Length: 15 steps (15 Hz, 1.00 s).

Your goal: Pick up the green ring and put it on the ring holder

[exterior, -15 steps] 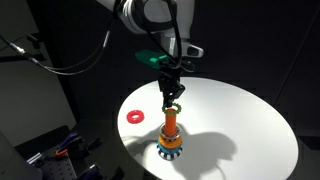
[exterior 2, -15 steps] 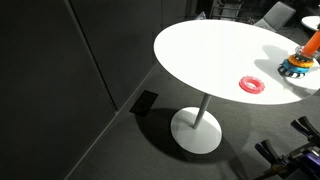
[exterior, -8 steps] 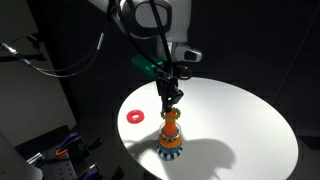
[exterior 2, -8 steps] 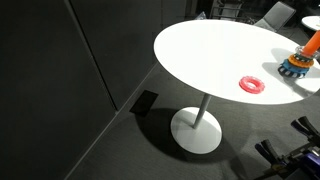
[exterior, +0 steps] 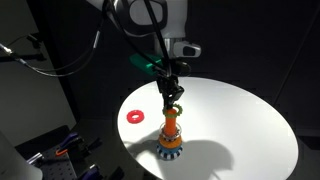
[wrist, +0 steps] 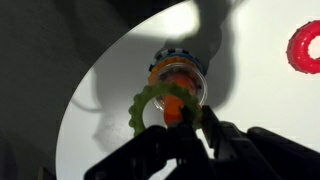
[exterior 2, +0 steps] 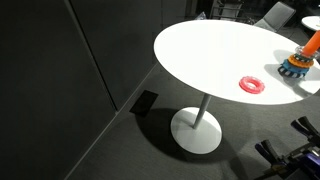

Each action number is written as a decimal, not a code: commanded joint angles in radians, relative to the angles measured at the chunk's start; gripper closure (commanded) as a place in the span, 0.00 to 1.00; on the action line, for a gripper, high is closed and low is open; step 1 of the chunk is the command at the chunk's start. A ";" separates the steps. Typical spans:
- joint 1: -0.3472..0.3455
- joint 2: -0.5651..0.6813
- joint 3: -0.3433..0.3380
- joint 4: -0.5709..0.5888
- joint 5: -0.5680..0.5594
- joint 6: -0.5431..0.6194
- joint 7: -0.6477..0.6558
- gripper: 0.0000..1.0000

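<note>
I see the green ring [wrist: 137,105] best in the wrist view. It is a thin hoop with a bumpy, wavy edge, and it looks like smooth plastic. My gripper [wrist: 205,132] has its two dark fingers [wrist: 232,140] closed tight on one side of the hoop, so the jaws are pinching the ring and nothing else. The ring hangs right above the ring holder [wrist: 180,70]. Through the hole in the ring I can see the orange peg of the holder, so the ring sits over the top of the peg. I cannot tell if the ring touches the peg. The holder is a little upright orange peg on a round base, and the base has bands of blue, white and yellow. In an exterior view the gripper [exterior: 172,98] points straight down just above the tip of the ring holder [exterior: 171,138]. The holder stands on a round white table [exterior: 240,120] with a smooth, flat top. A flat red ring [exterior: 133,115] lies on the table to one side of the holder, apart from it. It is round like a doughnut and looks bumpy. In an exterior view from farther away, the ring holder [exterior 2: 299,64] is at the edge of the picture, and the red ring [exterior 2: 253,84] lies near it on the table [exterior 2: 210,50]. In the wrist view the red ring [wrist: 305,45] is off to the side of the holder, half cut off by the picture edge.
</note>
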<state>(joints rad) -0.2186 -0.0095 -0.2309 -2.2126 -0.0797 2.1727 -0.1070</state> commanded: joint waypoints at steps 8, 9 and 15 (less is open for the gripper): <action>-0.003 -0.006 0.000 -0.024 0.093 0.072 -0.092 0.94; -0.003 -0.003 0.000 -0.023 0.108 0.074 -0.104 0.94; -0.007 0.016 -0.002 -0.017 0.141 0.065 -0.124 0.94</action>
<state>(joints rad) -0.2181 0.0035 -0.2306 -2.2301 0.0356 2.2311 -0.1981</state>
